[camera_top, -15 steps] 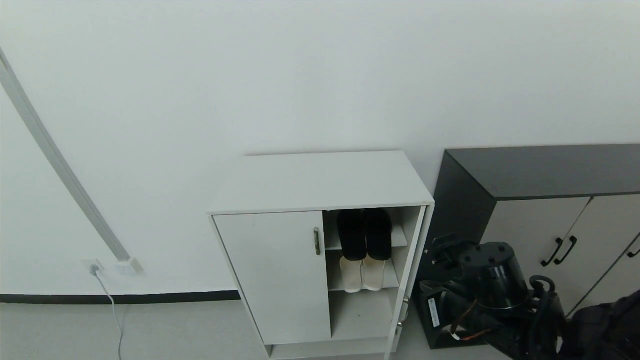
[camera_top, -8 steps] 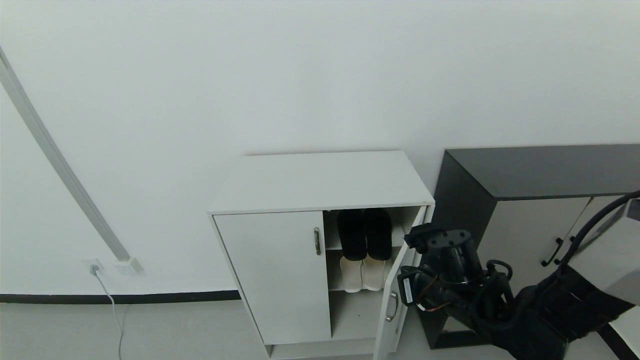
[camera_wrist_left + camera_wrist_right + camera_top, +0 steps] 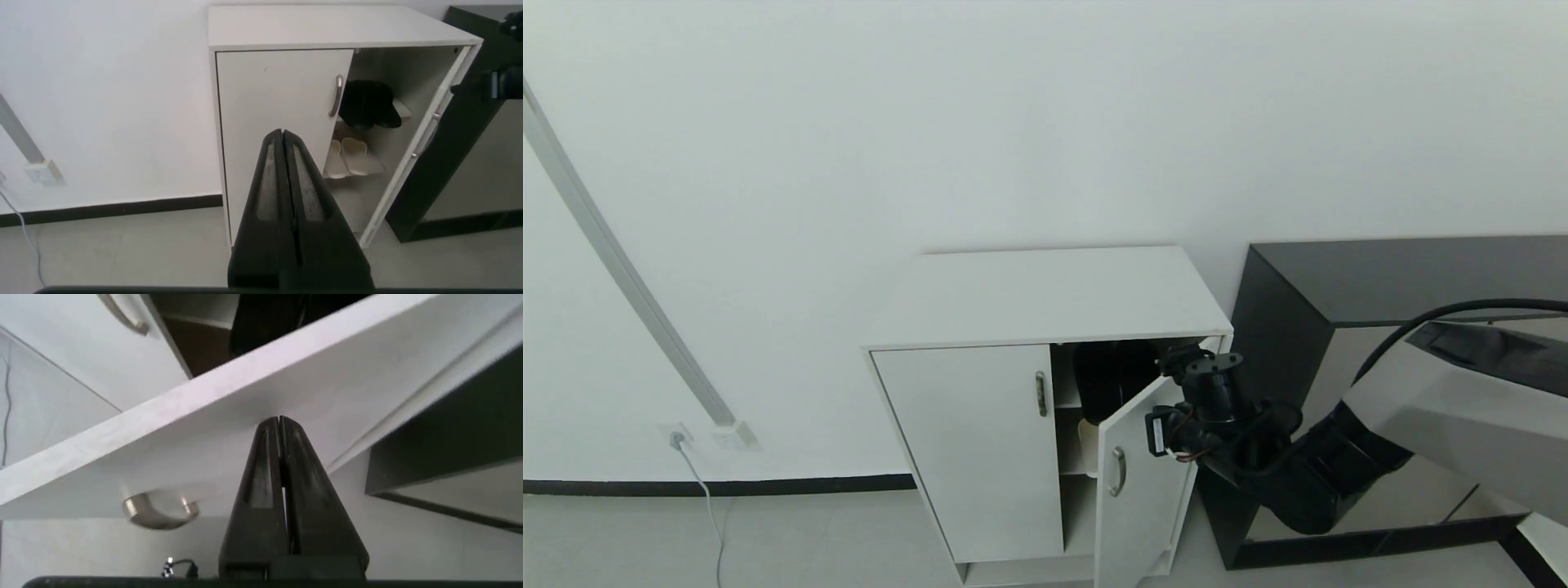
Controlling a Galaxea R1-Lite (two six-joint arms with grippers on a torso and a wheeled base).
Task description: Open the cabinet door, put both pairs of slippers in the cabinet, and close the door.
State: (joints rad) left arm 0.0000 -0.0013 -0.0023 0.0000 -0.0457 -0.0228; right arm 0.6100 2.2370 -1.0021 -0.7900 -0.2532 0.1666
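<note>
White wall (image 3: 1013,122) and pale floor (image 3: 809,531) frame a low white cabinet (image 3: 1045,298) standing against the wall, with a dark cabinet (image 3: 1380,278) just beside its right edge. Both pairs are already inside: the black slippers (image 3: 369,104) on the upper shelf and the cream slippers (image 3: 350,157) on the shelf below, toward the cabinet's right half. The left door (image 3: 968,449) is shut, while the right door (image 3: 1135,482) stands roughly half-open, hinged along the cabinet's right edge, its long axis upright and its free edge angled out toward the front. What is left, I judge, is the closing push, and it turns on one relation: the right gripper (image 3: 282,423), fingers pressed together and holding nothing, has its tips against the door's outer face near the middle of its top edge, above the door handle (image 3: 1116,471). The door therefore lies between the gripper and the opening, so a push inward toward the shelves should carry it home. The left gripper (image 3: 283,135), also pressed together and empty, hangs well apart in front of the left door, so the right arm is plainly the nearer. From the head view the door leaf hides most of the cream pair but only part of the black pair. Whether any heel juts past a shelf's front edge cannot be told. The door's lower end is cut off at the picture's bottom.
</note>
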